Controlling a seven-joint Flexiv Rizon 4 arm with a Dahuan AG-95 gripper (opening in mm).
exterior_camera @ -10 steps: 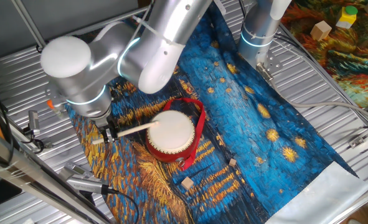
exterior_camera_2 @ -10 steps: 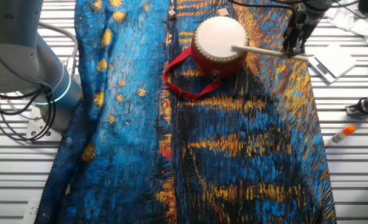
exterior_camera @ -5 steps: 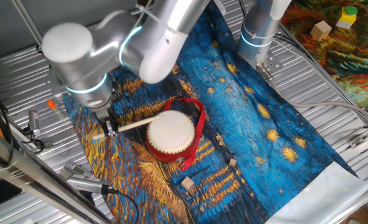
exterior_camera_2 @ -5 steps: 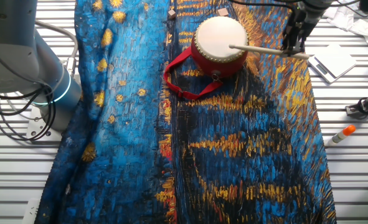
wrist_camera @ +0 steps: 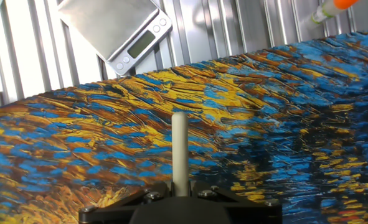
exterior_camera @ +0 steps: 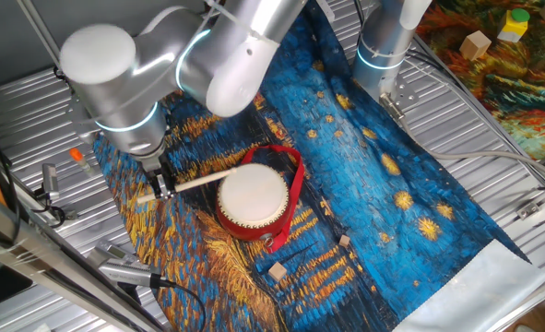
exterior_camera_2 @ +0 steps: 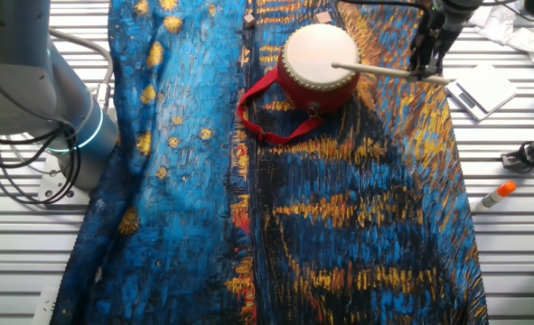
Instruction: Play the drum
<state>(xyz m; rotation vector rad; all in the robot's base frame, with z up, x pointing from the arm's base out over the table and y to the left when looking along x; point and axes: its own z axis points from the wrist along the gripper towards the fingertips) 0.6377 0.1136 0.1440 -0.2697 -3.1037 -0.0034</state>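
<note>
The drum (exterior_camera: 252, 198) has a cream skin and a red body and sits on the painted cloth, its red strap loop (exterior_camera: 296, 189) lying to the right. It also shows in the other fixed view (exterior_camera_2: 319, 52). My gripper (exterior_camera: 161, 186) stands left of the drum, shut on the near end of a thin pale wooden stick (exterior_camera: 194, 182). The stick reaches across to the drum's upper left rim, its tip over the skin's edge (exterior_camera_2: 336, 65); I cannot tell if it touches. The hand view shows the stick (wrist_camera: 179, 146) rising from the shut gripper (wrist_camera: 179, 190); the drum is out of that view.
Two small wooden blocks (exterior_camera: 277, 270) (exterior_camera: 344, 242) lie on the cloth in front of the drum. A second arm's base (exterior_camera: 383, 46) stands at the back. A silver scale (exterior_camera_2: 483, 86) and an orange-capped marker (exterior_camera_2: 494, 194) lie on the metal table beside the cloth.
The gripper has risen a little and the stick's tip has stayed over about the same spot of the skin. The drum has not moved.
</note>
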